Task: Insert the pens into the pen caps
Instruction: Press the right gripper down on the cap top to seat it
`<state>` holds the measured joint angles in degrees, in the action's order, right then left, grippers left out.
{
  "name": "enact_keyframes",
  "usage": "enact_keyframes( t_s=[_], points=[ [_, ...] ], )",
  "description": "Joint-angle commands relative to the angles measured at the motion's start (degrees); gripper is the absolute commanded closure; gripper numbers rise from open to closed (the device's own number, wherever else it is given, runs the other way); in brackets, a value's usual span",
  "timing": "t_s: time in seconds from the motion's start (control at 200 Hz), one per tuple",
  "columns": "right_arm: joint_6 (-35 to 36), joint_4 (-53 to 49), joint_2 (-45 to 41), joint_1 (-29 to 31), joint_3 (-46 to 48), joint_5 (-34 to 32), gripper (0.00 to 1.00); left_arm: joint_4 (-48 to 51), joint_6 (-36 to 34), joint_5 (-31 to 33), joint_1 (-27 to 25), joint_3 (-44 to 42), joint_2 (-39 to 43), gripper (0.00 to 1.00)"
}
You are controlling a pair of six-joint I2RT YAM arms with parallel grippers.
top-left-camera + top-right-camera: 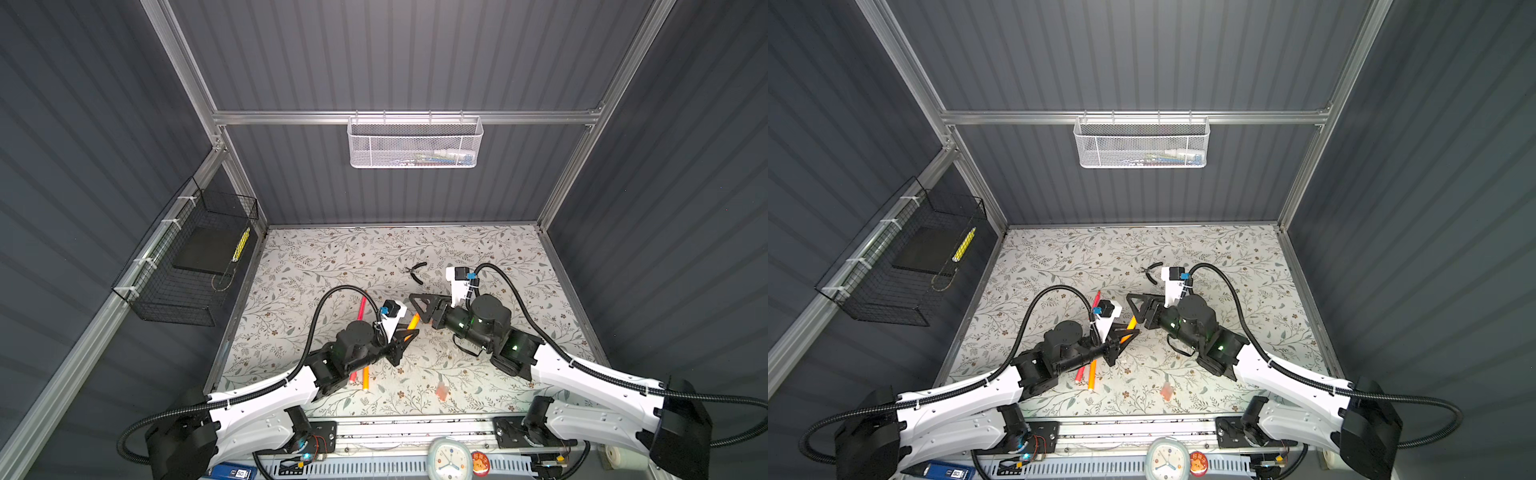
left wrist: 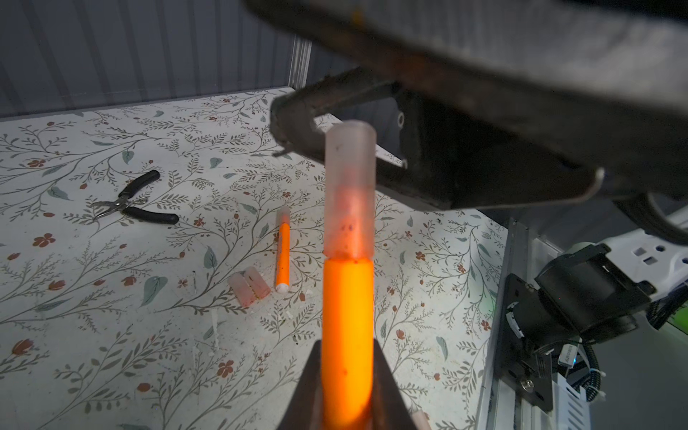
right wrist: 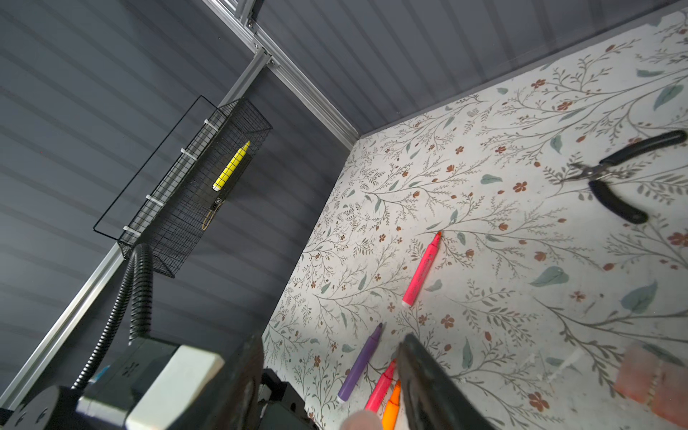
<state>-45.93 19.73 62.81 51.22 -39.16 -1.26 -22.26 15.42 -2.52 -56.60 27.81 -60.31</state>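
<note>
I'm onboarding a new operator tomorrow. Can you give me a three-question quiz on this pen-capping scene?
1. True or false: the left gripper is shut on an orange pen that wears a cap.
2. What lies right beside the two loose caps? A) pliers B) a capped orange pen C) a purple pen
3. What colour is the marker in the black wire basket?
Key: 1 true; 2 B; 3 yellow.

I see a robotics lab cell: grey ribbed panels [image 1: 415, 54] on an aluminium frame [image 1: 291, 117] box in a floral-covered table [image 1: 332, 257], a white mesh basket [image 1: 414, 143] and a black wire basket [image 1: 187, 266] hang on the walls, and my two arms [image 1: 257, 403] sit on a front rail [image 1: 415, 430].
</note>
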Motion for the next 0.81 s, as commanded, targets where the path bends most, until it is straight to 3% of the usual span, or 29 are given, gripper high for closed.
enact_keyframes(
  t_s=[0.0,0.115,0.3,0.48,0.585,0.66,0.74,0.8],
  points=[
    [-0.3,0.8,1.0,-0.1,-1.9,2.0,0.45,0.6,-1.3,-0.7,-0.2,2.4,-0.1,1.00],
    [-0.5,0.4,0.9,-0.1,-2.0,1.8,0.56,0.6,-1.4,-0.7,-0.2,2.4,-0.2,1.00],
    [-0.9,0.5,1.0,0.2,-1.4,2.2,0.82,1.0,-1.1,-0.2,-0.2,2.4,0.2,1.00],
    [-1.4,1.7,1.0,1.1,0.7,2.0,1.00,2.9,0.6,4.3,-0.3,3.4,1.4,1.00],
    [-1.5,1.0,1.0,2.0,1.6,2.1,1.00,6.2,7.2,11.4,-0.2,6.5,1.7,1.00],
    [-1.7,1.9,0.4,2.6,3.0,1.4,1.00,8.4,10.4,12.8,-0.3,9.5,1.2,1.00],
    [-1.9,3.2,0.0,3.3,4.8,1.3,1.00,8.1,7.2,13.1,-0.2,11.4,0.5,1.00],
    [-1.8,2.6,-0.4,4.2,5.4,0.7,1.00,7.0,4.9,17.0,-0.2,11.3,0.4,1.00]
  ],
)
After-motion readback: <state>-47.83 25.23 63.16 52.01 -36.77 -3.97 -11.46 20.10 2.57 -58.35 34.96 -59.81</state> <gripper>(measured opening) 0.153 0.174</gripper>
